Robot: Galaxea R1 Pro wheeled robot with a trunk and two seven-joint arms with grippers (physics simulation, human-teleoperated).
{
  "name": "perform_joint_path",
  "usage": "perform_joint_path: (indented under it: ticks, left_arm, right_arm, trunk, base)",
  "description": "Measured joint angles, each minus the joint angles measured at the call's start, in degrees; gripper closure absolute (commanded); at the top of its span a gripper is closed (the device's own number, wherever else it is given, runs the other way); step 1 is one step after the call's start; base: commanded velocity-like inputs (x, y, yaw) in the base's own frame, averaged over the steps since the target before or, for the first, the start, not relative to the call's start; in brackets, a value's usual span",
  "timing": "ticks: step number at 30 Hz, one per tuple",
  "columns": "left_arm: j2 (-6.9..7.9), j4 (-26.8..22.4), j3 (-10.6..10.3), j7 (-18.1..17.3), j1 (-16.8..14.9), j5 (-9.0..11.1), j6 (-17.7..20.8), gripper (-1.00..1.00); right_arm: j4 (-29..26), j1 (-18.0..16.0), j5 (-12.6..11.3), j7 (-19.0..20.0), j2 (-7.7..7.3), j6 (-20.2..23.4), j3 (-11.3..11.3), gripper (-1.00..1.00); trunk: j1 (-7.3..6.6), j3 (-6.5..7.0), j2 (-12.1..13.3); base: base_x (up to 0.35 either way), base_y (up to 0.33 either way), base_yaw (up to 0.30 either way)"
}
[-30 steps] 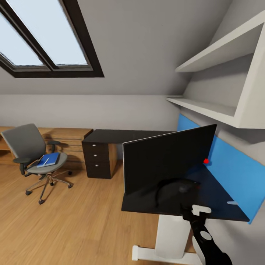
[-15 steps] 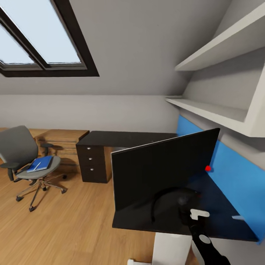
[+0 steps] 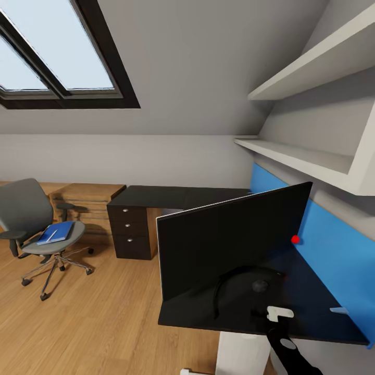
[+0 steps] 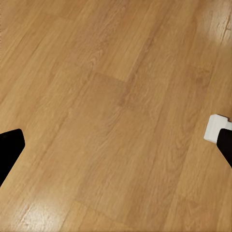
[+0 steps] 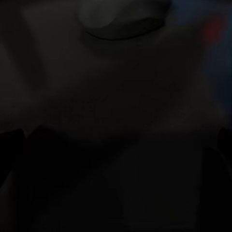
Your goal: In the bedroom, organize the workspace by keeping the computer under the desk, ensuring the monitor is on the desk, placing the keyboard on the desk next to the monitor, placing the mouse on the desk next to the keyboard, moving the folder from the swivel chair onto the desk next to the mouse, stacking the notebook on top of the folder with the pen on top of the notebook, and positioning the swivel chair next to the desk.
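From my head camera I look down on the large L-shaped worktop with its glossy black top point(image 3: 172, 197), blue back panel and black drawers with round silver knobs. The wide flat monitor with a black front and thin silver-white edge point(image 3: 234, 242) stands upright on the near wing of that worktop, its black stand resting on the surface and a small red dot at its lower corner beside the blue panel. My right gripper point(image 3: 279, 313), white at the tip on a black arm, sits at the near edge of the worktop just in front of the monitor's stand; I cannot tell whether it is released or clenched, since my right wrist camera gives little more than darkness with a faint red smudge. In my left wrist camera the left gripper point(image 4: 116, 154) points at the light wood plank floor point(image 4: 106, 96), its two dark fingertips point(image 4: 9, 150) spread wide apart with nothing between them. Well apart from the worktop, out on the floor, stands the grey upholstered swivel chair with black armrests and a chrome star base point(image 3: 31, 219), and the flat bright blue folder point(image 3: 56, 232) lies on its seat with what may be a thin pale pen on top.
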Motion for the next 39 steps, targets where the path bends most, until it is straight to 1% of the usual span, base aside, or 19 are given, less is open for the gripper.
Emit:
perform_joint_path:
  ticks: [4, 8, 15, 27, 32, 39]
  left_arm:
    - [0.00, 0.0, 0.0, 0.0, 0.0, 0.0, 0.0, -1.00]
    - [0.00, 0.0, 0.0, 0.0, 0.0, 0.0, -0.1, -1.00]
    - [0.00, 0.0, 0.0, 0.0, 0.0, 0.0, 0.0, -1.00]
    - [0.00, 0.0, 0.0, 0.0, 0.0, 0.0, -0.1, -1.00]
    - [0.00, 0.0, 0.0, 0.0, 0.0, 0.0, -0.1, -1.00]
    - [0.00, 0.0, 0.0, 0.0, 0.0, 0.0, 0.0, -1.00]
  right_arm:
    - [-0.1, -0.2, 0.0, 0.0, -0.05, 0.7, 0.0, -1.00]
    - [0.2, -0.5, 0.0, -0.2, -0.16, 1.0, 0.0, -1.00]
    - [2.6, -2.2, 0.0, -0.1, -0.98, 1.1, 0.0, -1.00]
    - [2.8, -2.4, 0.1, -0.3, -1.14, 1.1, -0.1, -1.00]
    - [2.9, -2.4, 0.1, -0.4, -1.14, 1.0, -0.1, -1.00]
    - [2.8, -2.4, 0.1, -0.3, -1.15, 1.0, -0.1, -1.00]
  trunk:
    - [-0.01, 0.00, 0.0]
    - [-0.03, 0.00, 0.0]
    - [-0.01, 0.00, 0.0]
    - [-0.01, 0.00, 0.0]
    - [-0.02, 0.00, 0.0]
    - [0.00, 0.00, 0.0]
  base:
    - [0.040, 0.000, 0.000]
    - [0.253, 0.000, 0.000]
    - [0.123, 0.000, 0.000]
    - [0.068, 0.000, 0.000]
    - [0.172, 0.019, 0.000]
    - [0.031, 0.002, 0.000]
